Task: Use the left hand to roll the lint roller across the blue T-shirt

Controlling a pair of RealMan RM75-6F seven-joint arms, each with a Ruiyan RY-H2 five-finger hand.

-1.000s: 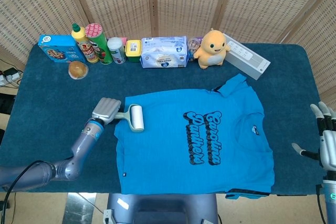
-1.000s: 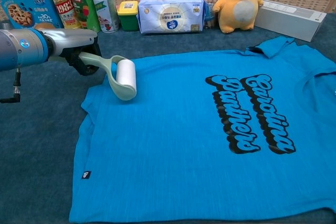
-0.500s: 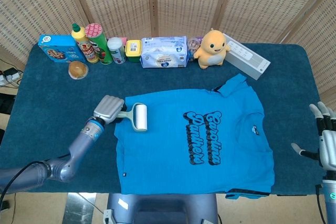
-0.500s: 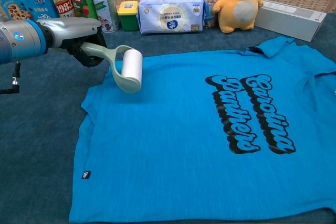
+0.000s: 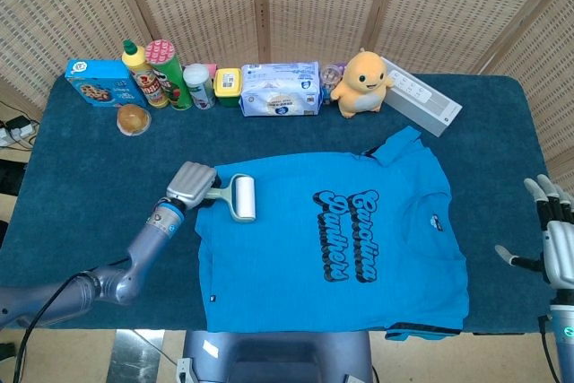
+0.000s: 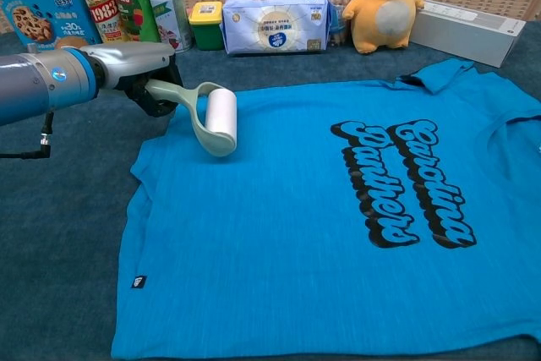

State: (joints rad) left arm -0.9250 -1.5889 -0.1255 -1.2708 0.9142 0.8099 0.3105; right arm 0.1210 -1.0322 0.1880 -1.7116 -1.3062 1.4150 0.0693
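A blue T-shirt (image 5: 332,248) (image 6: 338,226) with black lettering lies flat on the dark blue table. My left hand (image 5: 190,184) (image 6: 144,69) grips the pale green handle of the lint roller (image 5: 241,197) (image 6: 218,118). Its white roll rests on the shirt's upper left part, near the hem edge. My right hand (image 5: 549,238) hangs at the table's right edge with its fingers spread and nothing in it; the chest view does not show it.
Along the back edge stand a blue cookie box (image 5: 97,81), bottles and cans (image 5: 161,73), a tissue pack (image 5: 280,89), a yellow plush toy (image 5: 361,83) and a white box (image 5: 421,96). A round bun (image 5: 133,119) lies left of the shirt.
My left hand has pushed the lint roller to the right, further onto the shirt. The right hand has barely moved.
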